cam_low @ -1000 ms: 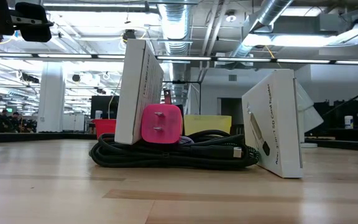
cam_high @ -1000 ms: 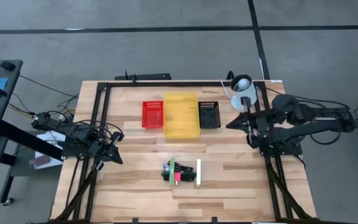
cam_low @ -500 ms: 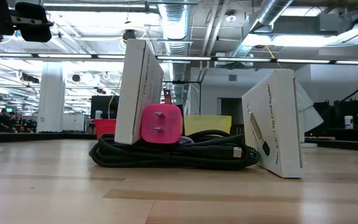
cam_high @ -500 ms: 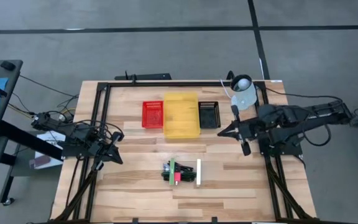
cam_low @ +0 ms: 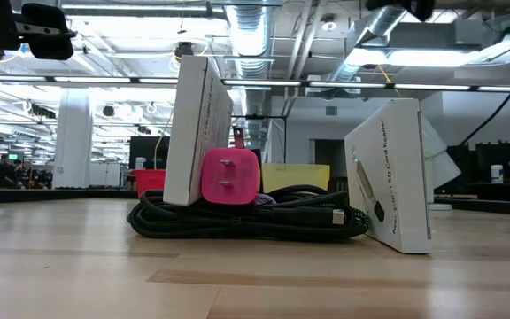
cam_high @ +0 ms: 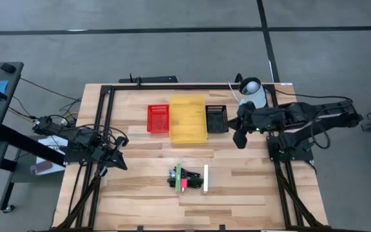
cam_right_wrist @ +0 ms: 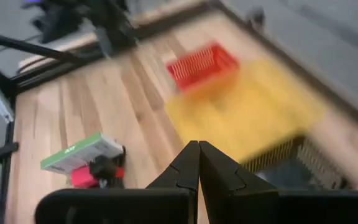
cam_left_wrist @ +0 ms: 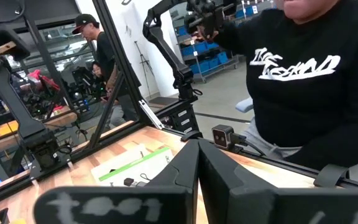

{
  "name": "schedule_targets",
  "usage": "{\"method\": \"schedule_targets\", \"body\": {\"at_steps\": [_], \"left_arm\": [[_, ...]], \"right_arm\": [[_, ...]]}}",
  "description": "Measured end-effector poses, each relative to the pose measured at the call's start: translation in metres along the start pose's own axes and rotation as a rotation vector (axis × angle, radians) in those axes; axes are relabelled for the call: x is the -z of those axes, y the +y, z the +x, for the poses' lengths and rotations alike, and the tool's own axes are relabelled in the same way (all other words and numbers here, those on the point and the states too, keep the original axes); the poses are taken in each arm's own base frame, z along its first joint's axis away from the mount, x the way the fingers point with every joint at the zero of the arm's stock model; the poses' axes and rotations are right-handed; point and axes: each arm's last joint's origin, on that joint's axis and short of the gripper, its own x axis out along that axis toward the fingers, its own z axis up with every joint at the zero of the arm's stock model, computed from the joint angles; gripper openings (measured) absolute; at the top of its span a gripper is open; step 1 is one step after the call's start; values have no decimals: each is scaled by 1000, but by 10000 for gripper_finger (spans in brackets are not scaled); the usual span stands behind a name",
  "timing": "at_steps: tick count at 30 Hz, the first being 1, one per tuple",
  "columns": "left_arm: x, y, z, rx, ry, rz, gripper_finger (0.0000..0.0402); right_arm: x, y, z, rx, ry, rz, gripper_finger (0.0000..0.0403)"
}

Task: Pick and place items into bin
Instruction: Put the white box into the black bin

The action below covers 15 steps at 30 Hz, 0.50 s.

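Observation:
The items lie in a small pile at the table's middle near side: a green-edged white box (cam_high: pixel 178 174), a white bar-like box (cam_high: pixel 205 178), a red plug block (cam_high: pixel 183 184) and black cords (cam_high: pixel 172 180). In the low view both boxes (cam_low: pixel 198 128) (cam_low: pixel 397 175) stand on edge against the coiled cords (cam_low: pixel 246 218), the plug (cam_low: pixel 230 175) on top. The red (cam_high: pixel 158 118), yellow (cam_high: pixel 187 120) and black (cam_high: pixel 216 118) bins stand beyond. My right gripper (cam_high: pixel 238 143) hovers shut beside the black bin. My left gripper (cam_high: pixel 122 163) waits shut at the left.
A white lamp (cam_high: pixel 252 91) stands at the far right corner, close behind my right arm. A black frame (cam_high: pixel 172 86) runs round the table. A person in a black sweatshirt (cam_left_wrist: pixel 297 81) sits beyond the table's edge in the left wrist view.
My right gripper has come down from its rest place at the right edge and gone toward the table's left, near the black bin. It has rolled about its own line and tipped downward, still shut. The items have not moved.

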Motion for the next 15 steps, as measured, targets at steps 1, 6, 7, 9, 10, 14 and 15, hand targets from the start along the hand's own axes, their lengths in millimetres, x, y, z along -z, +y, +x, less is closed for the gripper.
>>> {"method": "schedule_targets", "body": {"at_steps": [1,6,7,9,10,14,15], "left_arm": [[0,0,0,0,0,0,0],[0,0,0,0,0,0,0],[0,0,0,0,0,0,0],[0,0,0,0,-1,0,0],[0,0,0,0,0,0,0],[0,0,0,0,0,0,0],[0,0,0,0,0,0,0]], "right_arm": [[0,0,3,11,38,51,5],[7,1,21,31,217,286,5],[8,2,25,40,245,322,5],[13,4,33,61,315,380,6],[16,3,35,79,355,402,8],[29,-2,41,201,533,498,25],[31,-3,42,226,562,518,32]]}}
